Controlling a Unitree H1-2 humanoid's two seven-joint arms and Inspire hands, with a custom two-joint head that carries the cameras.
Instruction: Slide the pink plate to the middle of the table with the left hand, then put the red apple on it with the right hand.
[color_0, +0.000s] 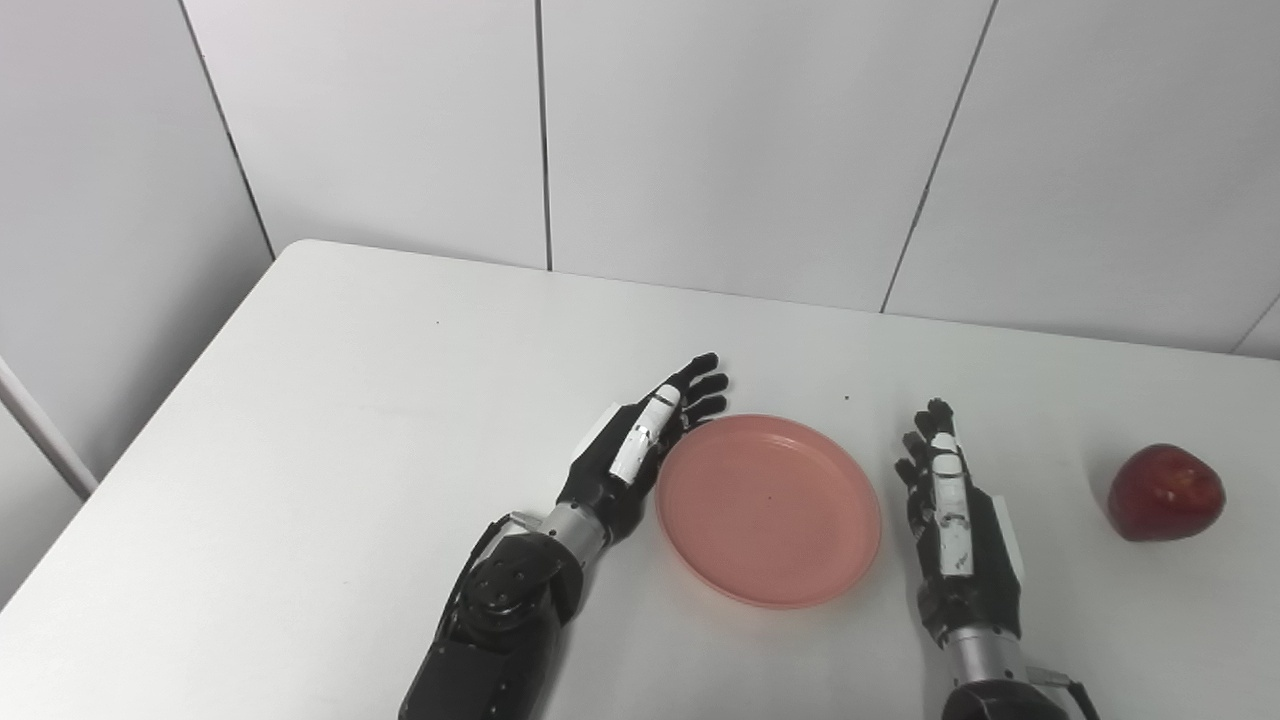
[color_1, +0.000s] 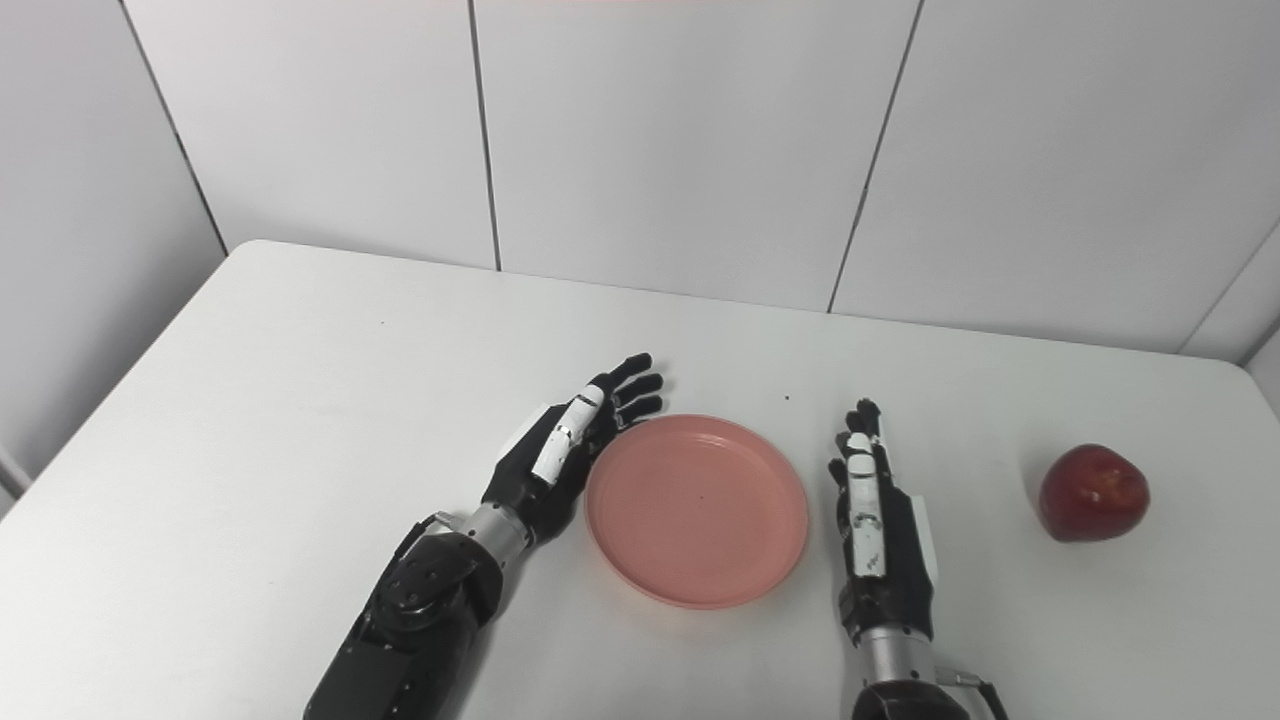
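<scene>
Since the pink plate (color_0: 769, 510) already sits near the middle of the white counter (color_0: 330, 420), low in the centre of the frame, I judge the sliding part close to done or done. My left hand (color_0: 640, 445) lies with its fingers stretched out and apart, holding nothing, its edge against or just beside the plate's left rim; I cannot tell whether it actually touches. My right hand (color_0: 950, 510) rests on its edge on the counter to the right of the plate, fingers extended, likewise empty, with a clear strip of counter between it and the plate's rim. The red apple (color_0: 1165, 492) stands at the far right of the frame, well apart from the plate and to the right of my right hand, untouched. What remains, as I read it, is the whole second half: reach right, grasp the apple, carry it over and set it on the empty plate.
</scene>
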